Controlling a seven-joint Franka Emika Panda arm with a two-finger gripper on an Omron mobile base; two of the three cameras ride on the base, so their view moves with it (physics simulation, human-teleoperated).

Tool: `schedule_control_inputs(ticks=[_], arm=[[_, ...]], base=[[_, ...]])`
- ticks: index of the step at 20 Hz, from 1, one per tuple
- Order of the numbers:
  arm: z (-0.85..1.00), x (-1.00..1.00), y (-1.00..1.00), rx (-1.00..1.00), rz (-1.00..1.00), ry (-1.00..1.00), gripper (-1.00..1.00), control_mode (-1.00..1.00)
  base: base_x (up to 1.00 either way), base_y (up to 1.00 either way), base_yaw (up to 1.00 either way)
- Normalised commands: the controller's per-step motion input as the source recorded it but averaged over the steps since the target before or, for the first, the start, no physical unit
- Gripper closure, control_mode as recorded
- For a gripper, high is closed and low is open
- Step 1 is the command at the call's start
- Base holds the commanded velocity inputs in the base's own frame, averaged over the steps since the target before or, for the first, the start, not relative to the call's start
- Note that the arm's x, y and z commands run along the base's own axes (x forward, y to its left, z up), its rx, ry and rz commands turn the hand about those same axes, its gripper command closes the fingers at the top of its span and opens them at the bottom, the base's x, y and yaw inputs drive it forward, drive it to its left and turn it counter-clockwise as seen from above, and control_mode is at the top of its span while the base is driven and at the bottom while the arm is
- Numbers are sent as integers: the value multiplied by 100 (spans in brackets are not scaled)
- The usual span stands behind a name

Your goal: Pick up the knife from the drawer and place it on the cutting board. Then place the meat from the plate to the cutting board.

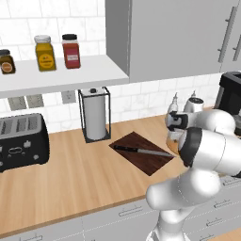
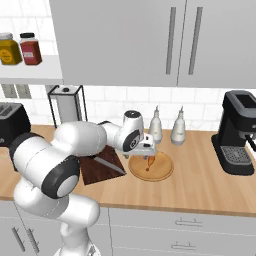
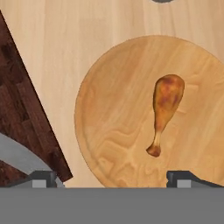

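Fingers [image 3: 111,177] spread wide, empty, above round wooden plate [image 3: 109,131]; browned drumstick-shaped meat [image 3: 165,109] lying on plate, between fingertips, long axis running far-to-near. Black-handled knife [image 1: 142,151] already on dark brown cutting board [image 1: 141,160], left.

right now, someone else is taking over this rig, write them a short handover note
Gripper: open, empty, poised above the round light wooden plate, fingertips spread wide.
Knife: the slim black-handled knife with the silver-grey blade lies flat on the dark brown rectangular wooden cutting board, just left of the plate.
Meat: the browned chicken drumstick lies on the plate, untouched.
Done: knife placed on the board.
Left: lower onto the drumstick, grip it, carry it left and set it on a bare part of the board beside the knife.
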Motion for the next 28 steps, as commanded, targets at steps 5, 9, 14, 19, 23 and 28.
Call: schedule_control_inputs(ticks=[5,9,14,19,23,28], arm=[[0,5,-55,5,-3,0,-100,-100],[0,14,-44,3,-1,0,-100,-100],[-6,26,-9,0,0,0,-100,-100],[-23,29,0,1,0,0,-100,-100],[-27,39,-2,4,0,5,-100,-100],[-21,20,-2,1,0,0,-100,-100]], base=[[0,0,0],[0,0,0],[0,0,0],[0,0,0],[0,0,0],[0,0,0]])
